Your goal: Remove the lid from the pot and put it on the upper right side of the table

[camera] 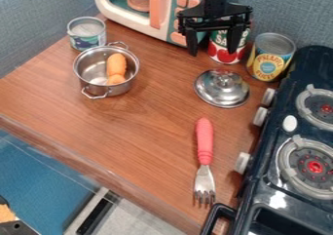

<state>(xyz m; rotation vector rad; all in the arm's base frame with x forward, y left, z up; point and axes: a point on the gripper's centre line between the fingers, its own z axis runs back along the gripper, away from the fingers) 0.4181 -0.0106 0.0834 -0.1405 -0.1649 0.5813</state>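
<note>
Lid (222, 88) off pot (104, 89), flat on upper right part of surface (149, 127), near cans (270, 57). Placement looks complete; likely only arm retreat left. Gripper (212, 52) empty above, fingers spread. Lid's knob (223, 78) points up; round, so no long axis.
</note>
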